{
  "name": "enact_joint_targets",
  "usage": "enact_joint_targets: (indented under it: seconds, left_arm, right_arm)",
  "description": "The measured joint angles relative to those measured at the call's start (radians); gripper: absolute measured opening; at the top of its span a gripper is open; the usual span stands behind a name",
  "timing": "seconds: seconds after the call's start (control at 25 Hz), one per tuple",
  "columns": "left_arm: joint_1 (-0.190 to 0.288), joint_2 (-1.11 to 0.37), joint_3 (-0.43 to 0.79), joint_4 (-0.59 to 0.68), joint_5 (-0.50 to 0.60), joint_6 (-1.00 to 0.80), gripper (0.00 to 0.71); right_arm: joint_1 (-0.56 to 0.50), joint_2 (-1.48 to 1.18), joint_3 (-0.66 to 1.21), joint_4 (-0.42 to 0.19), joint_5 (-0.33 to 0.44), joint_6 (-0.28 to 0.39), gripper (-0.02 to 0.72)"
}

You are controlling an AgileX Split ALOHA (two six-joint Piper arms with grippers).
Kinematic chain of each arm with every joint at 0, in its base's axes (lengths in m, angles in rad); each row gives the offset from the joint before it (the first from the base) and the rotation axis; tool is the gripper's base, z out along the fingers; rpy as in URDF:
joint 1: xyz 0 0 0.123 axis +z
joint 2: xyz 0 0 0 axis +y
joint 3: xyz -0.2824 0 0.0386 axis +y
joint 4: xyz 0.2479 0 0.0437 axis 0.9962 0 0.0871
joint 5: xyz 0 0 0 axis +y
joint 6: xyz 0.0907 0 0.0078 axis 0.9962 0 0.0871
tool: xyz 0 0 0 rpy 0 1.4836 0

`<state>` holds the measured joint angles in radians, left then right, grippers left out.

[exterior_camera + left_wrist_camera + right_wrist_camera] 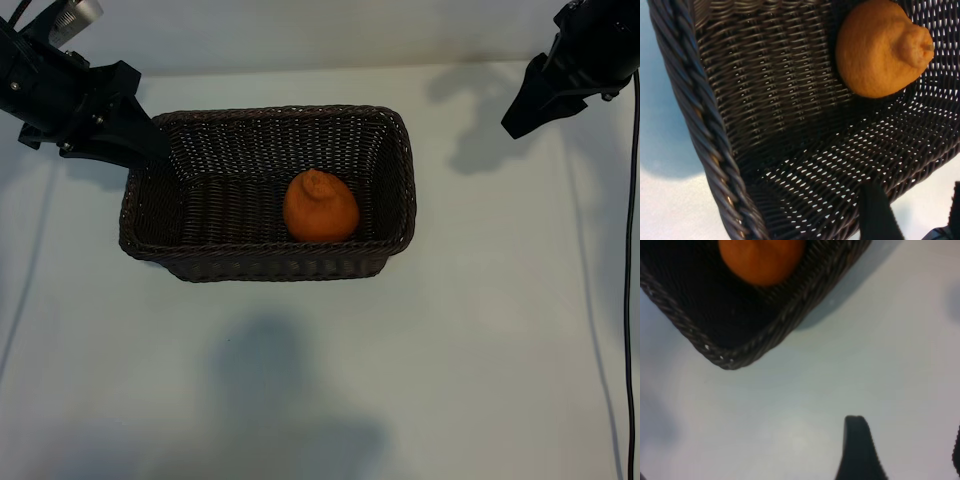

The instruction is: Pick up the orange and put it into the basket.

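The near part of the table point(300, 400) is bare pale surface crossed by a broad soft shadow. Past it, toward the far edge and a little left of the middle, stands the basket point(395, 215), dark woven wicker with a braided rim, its long sides running parallel to the table's near edge. The orange point(321, 206) lies inside it on the woven floor, right of the basket's centre and close against the near wall, its knobbed end turned upward. Nothing grips the fruit.

At the basket's far left corner the left gripper point(150, 140) hangs just over the rim, angled down into the basket; its fingers point(879, 212) stand apart with nothing between them. Well off to the right, near the table's far right corner, the right gripper point(520, 122) is raised above the bare table, clear of the basket, its fingers point(857, 450) likewise spread and empty.
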<state>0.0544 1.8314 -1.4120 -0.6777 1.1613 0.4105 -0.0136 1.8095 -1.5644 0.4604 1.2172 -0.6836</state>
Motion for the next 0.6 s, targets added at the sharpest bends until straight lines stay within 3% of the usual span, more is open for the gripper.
enact_joint_targets:
  seconds: [0.24, 0.44, 0.6]
  left_arm:
    - [0.006, 0.000, 0.000, -0.031, 0.002, 0.008, 0.404]
    - [0.060, 0.000, 0.000, -0.136, 0.002, 0.052, 0.404]
    - [0.082, 0.000, 0.000, -0.149, 0.002, 0.057, 0.404]
  right_arm:
    - [0.000, 0.000, 0.000, 0.025, 0.000, 0.000, 0.444]
    - [0.000, 0.000, 0.000, 0.025, 0.000, 0.000, 0.445]
    - [0.000, 0.000, 0.000, 0.025, 0.000, 0.000, 0.445]
